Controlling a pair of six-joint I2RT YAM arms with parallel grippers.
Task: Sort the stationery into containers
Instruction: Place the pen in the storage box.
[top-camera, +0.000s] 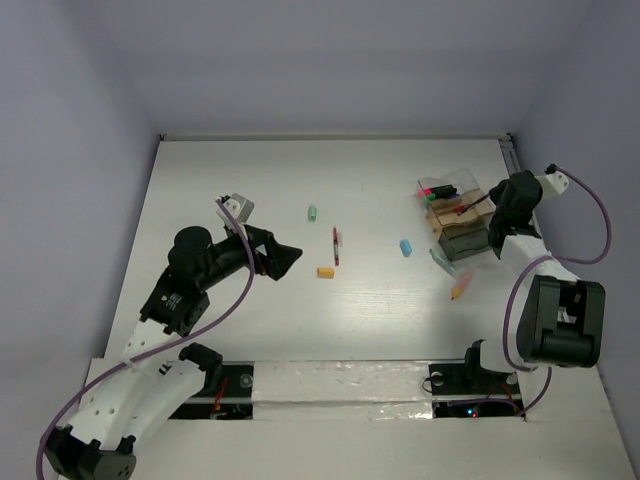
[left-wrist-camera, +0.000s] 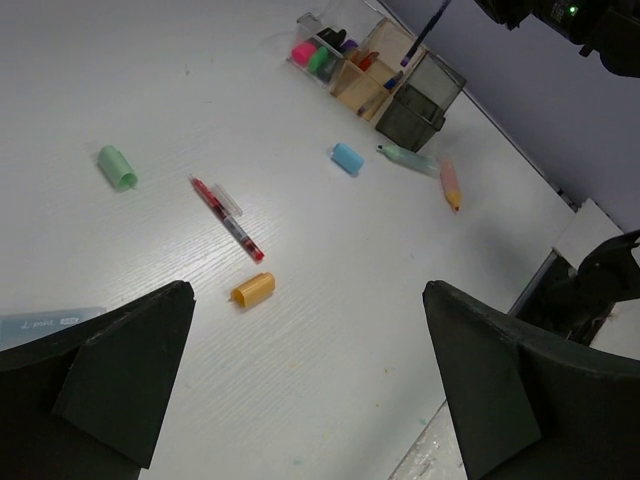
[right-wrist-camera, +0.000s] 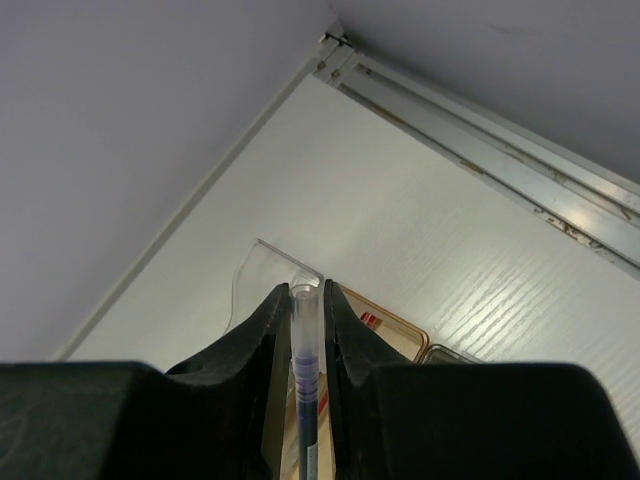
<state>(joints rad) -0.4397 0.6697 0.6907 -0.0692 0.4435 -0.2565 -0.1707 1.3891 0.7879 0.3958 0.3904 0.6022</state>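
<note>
While the right gripper (right-wrist-camera: 303, 300) pinches a blue pen (right-wrist-camera: 305, 360) over the box (right-wrist-camera: 385, 322) by the table's (right-wrist-camera: 450, 250) right edge, the left gripper (left-wrist-camera: 305, 300) gapes wide; a tag's (left-wrist-camera: 40, 325) print is too blurred to read.

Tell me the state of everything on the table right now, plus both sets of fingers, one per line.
Left fingers: open, empty.
Right fingers: shut on the blue pen.
Blue pen: held, tilted over the box.
Box: upright, partly filled.
Highlighters: stowed in an end compartment.
Red pen: lying loose, unsorted.
Green eraser: loose, unsorted.
Orange eraser: loose, unsorted.
Blue eraser: loose, near the box.
</note>
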